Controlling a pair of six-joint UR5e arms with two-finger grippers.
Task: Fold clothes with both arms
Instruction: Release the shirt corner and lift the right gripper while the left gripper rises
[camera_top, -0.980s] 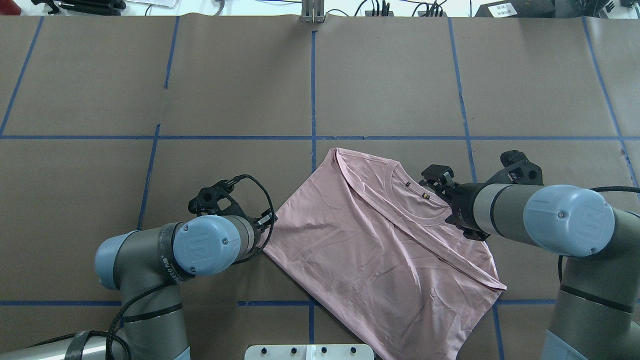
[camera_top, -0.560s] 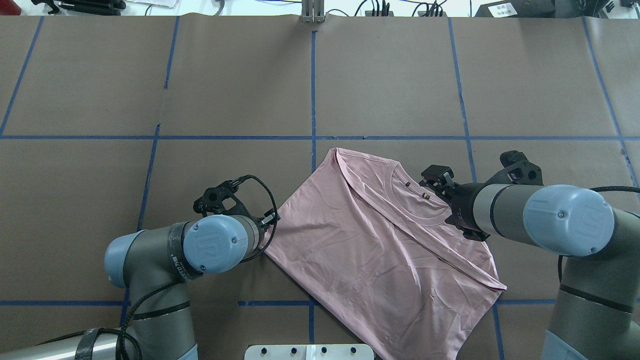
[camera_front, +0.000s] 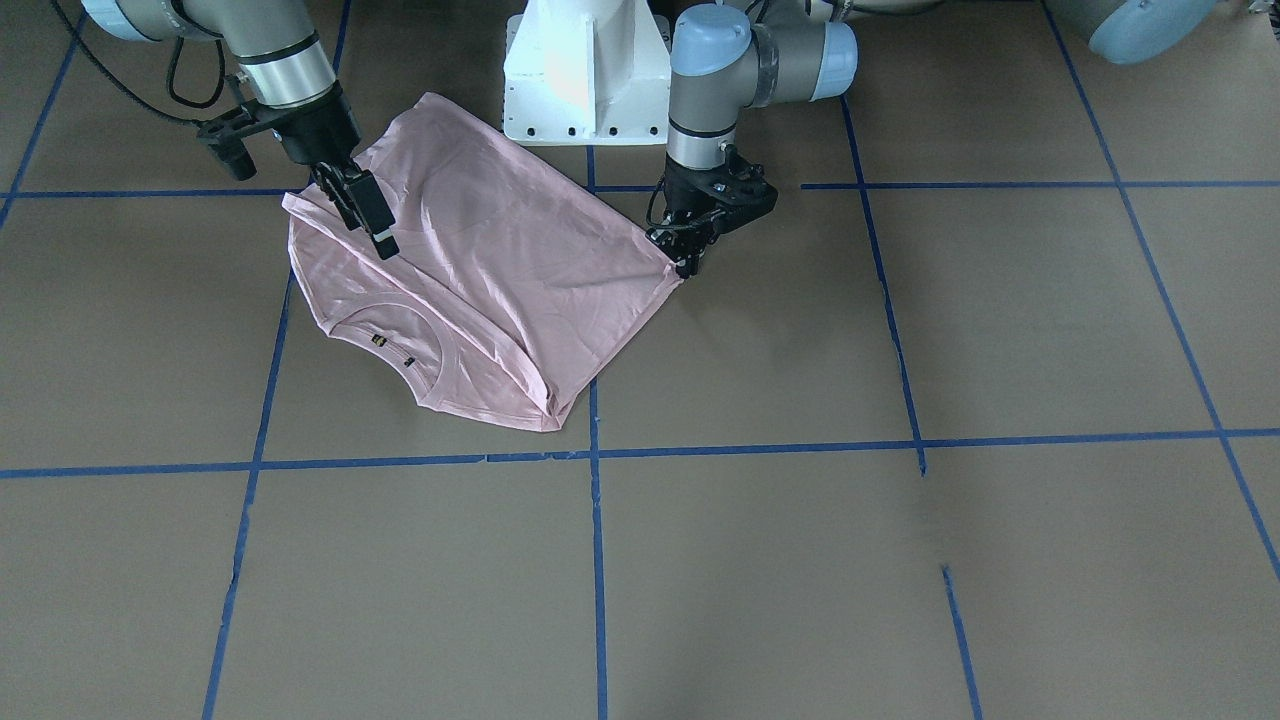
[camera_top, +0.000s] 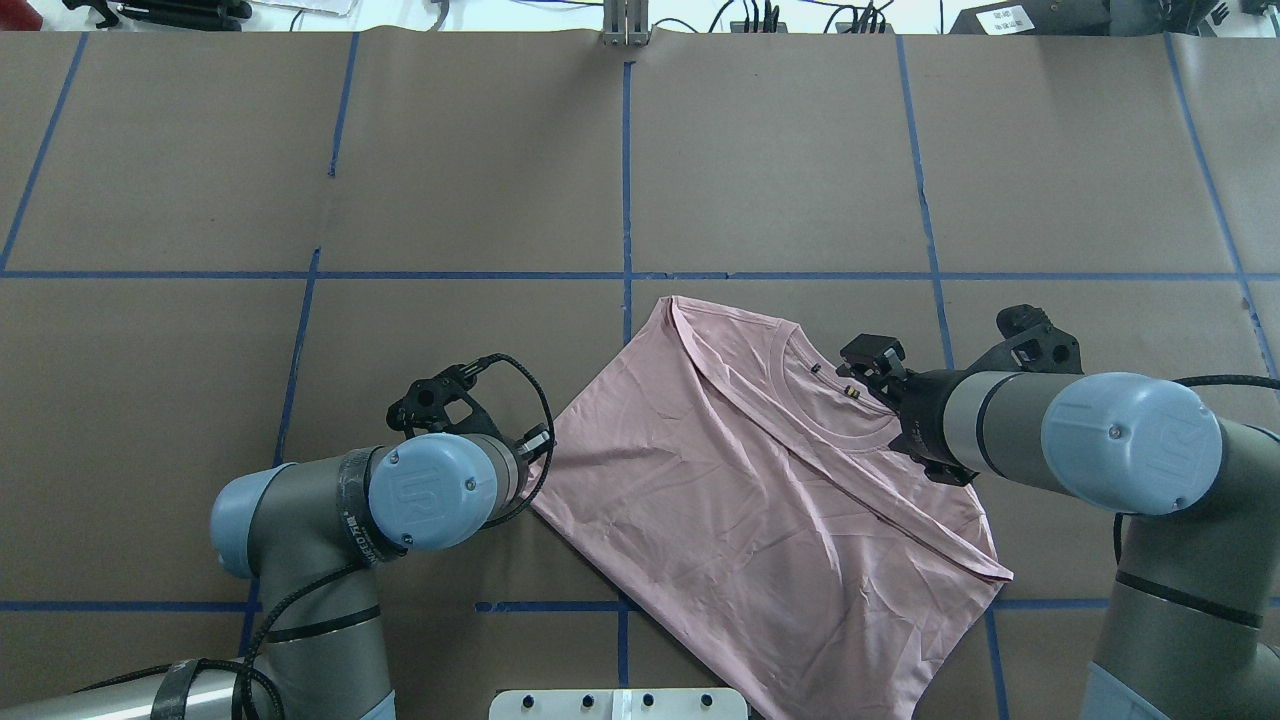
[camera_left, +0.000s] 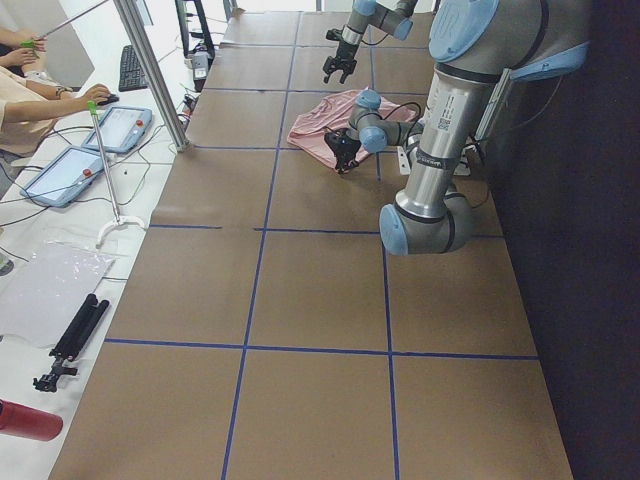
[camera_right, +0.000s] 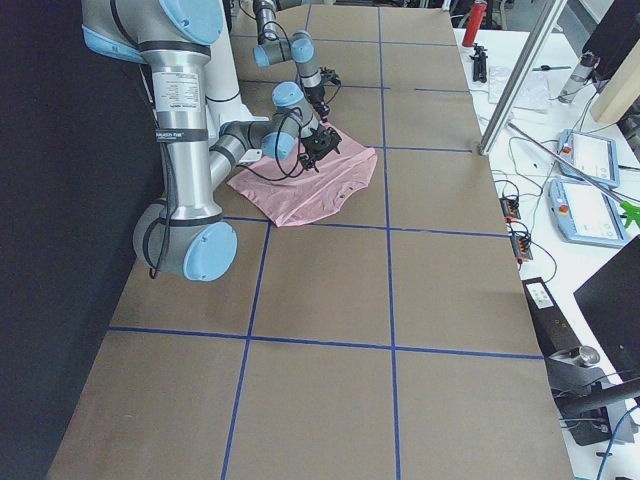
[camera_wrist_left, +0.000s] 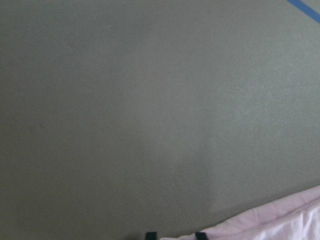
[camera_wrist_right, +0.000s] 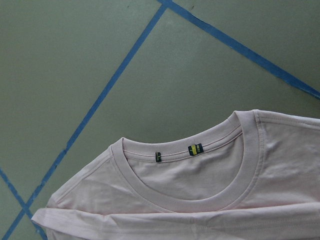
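Left gripper (camera_front: 686, 258) is sitting at the shirt's (camera_front: 500, 260) edge, right gripper (camera_front: 372, 222) hovering near its collar (camera_wrist_right: 175, 156), readying my fold; I cannot tell the left's grip; the right is empty, though I cannot tell whether it is open.

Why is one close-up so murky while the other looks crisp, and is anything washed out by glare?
Left wrist view: dim, soft and greenish, only the T-shirt edge pale at bottom right. Right wrist view: evenly lit, collar tags sharp. Front-facing view: glare whitens the pedestal base.
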